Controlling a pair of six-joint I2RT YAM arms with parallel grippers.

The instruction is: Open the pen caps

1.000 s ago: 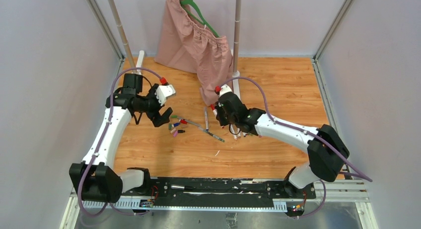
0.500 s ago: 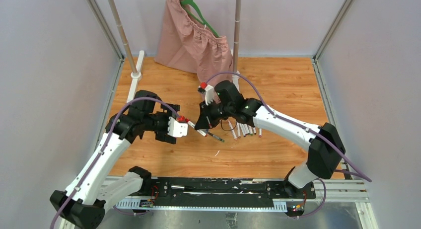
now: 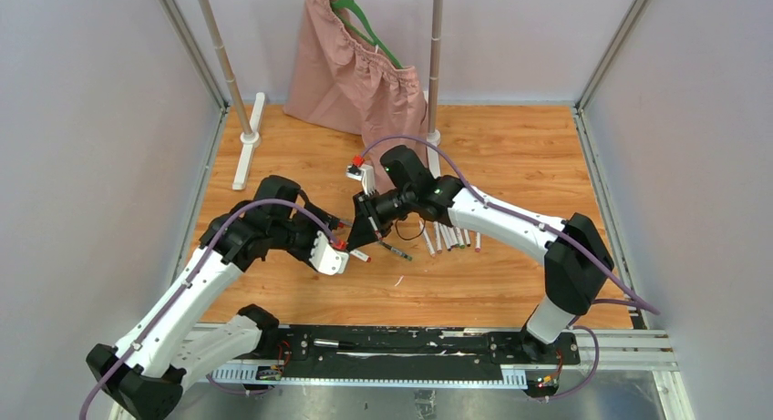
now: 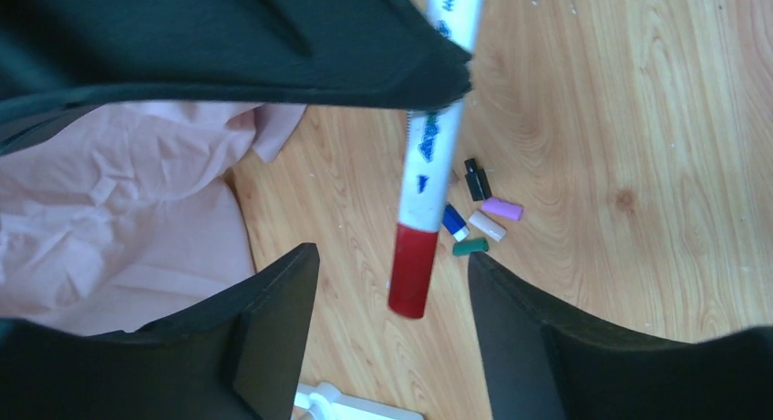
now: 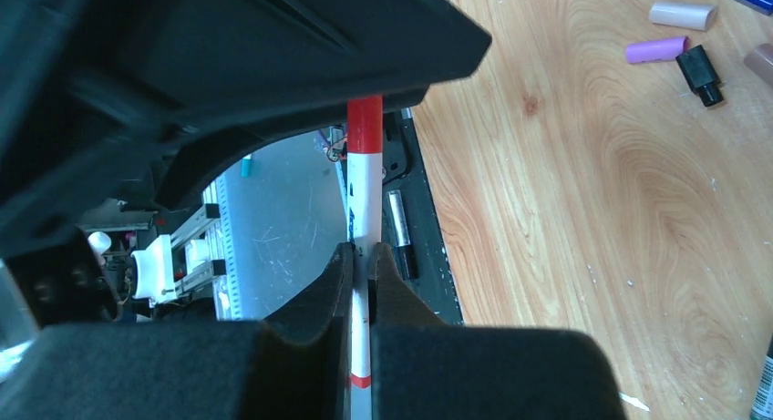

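Note:
My right gripper (image 5: 365, 256) is shut on a white pen barrel (image 5: 363, 210) and holds it in the air over the floor. The pen's red cap (image 4: 415, 270) points down between the fingers (image 4: 273, 329) of my left gripper (image 4: 390, 256). That gripper is open, with a gap on each side of the cap. From above, the left gripper (image 3: 345, 242) and right gripper (image 3: 365, 227) meet near the middle of the floor. Loose pen caps lie on the wood below: black (image 4: 476, 179), purple (image 4: 502, 209), cream (image 4: 487, 225), blue (image 4: 454, 221) and green (image 4: 470, 247).
Several white pens (image 3: 451, 236) lie in a row right of the grippers, and a dark pen (image 3: 394, 250) lies beside them. A pink cloth (image 3: 360, 74) hangs on a green hanger (image 3: 365, 24) between two poles at the back. Grey walls close in both sides.
The left arm swung in from the left and came up to the right gripper. The right gripper moved forward and left with the pen. The left jaws have narrowed round the red cap.

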